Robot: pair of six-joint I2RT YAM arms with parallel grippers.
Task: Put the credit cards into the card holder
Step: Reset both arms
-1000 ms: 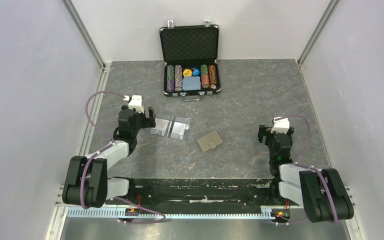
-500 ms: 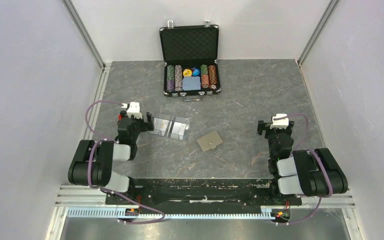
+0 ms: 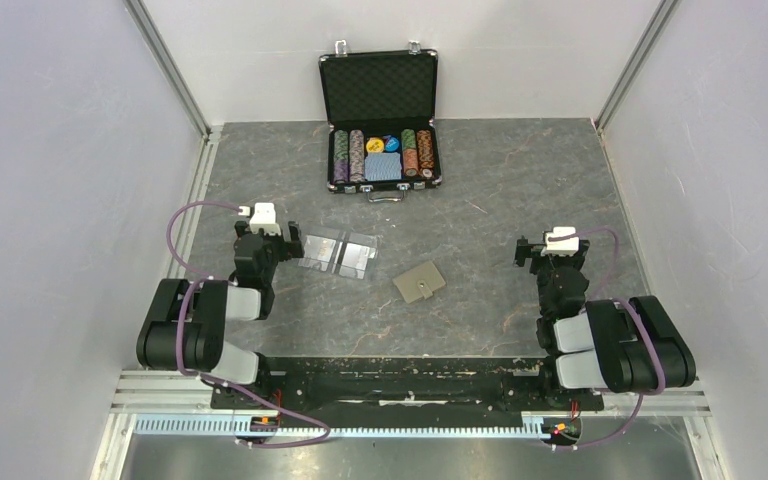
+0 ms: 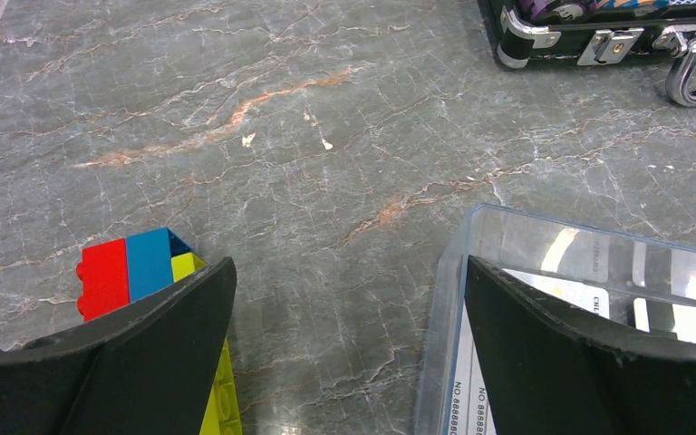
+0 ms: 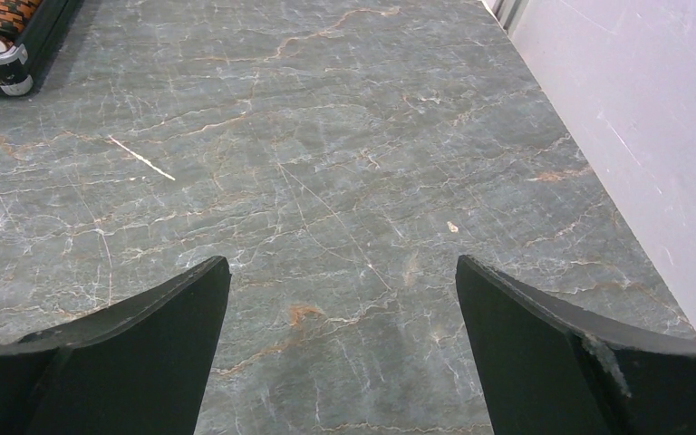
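On the counter's (image 3: 500,200) left side, the left gripper (image 4: 346,267) hangs spread just beside the sleeves (image 3: 338,253) holding the cards (image 4: 548,288). The holder (image 3: 420,282) lies folded mid-counter, the right gripper (image 5: 340,263) spread and empty. Nothing's grasped yet; next, I'd say, comes freeing a card.

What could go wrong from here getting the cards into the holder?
The credit cards seem to lie inside a clear sleeve, so the open left gripper may lift sleeve and all. The card holder lies closed and flat, so it may slide when pried. Toy bricks beside that gripper could get knocked.
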